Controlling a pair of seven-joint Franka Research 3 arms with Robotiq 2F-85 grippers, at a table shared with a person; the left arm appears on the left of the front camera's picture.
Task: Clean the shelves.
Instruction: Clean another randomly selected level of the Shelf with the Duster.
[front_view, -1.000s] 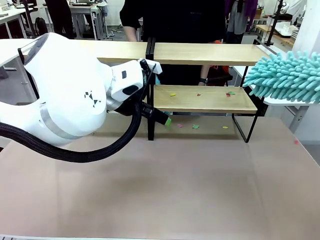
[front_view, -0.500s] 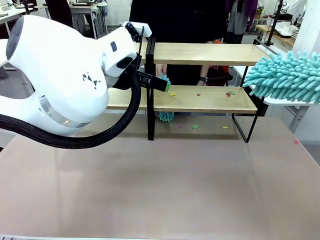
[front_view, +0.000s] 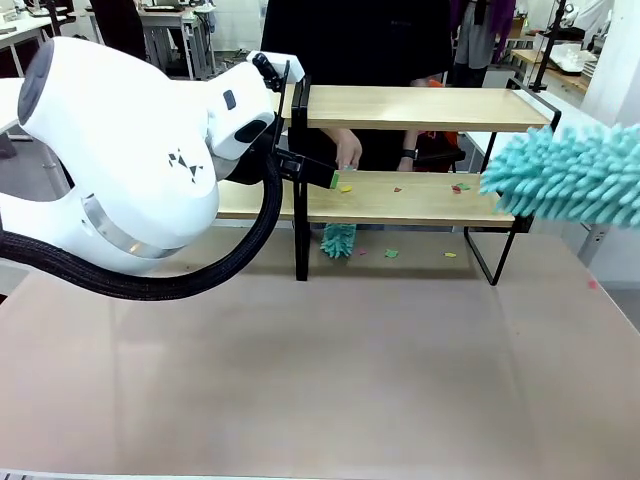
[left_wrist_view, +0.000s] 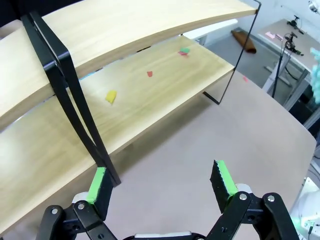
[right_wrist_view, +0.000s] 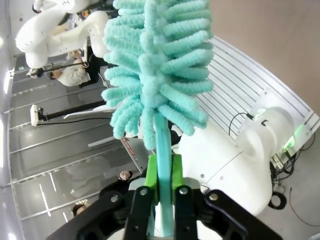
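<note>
Shelves sit at the far side of the tabletop. Left wrist view: left claw spread wide, holding nothing, just beside the black centre post; paper scraps on the lower board. Right wrist view: right claw clamped on the teal duster handle. Front view adds: duster head at the shelves' right end, contact unclear; person's hand between the tiers; small duster hanging below the lower board. Broad open tabletop in front of the shelves.
</note>
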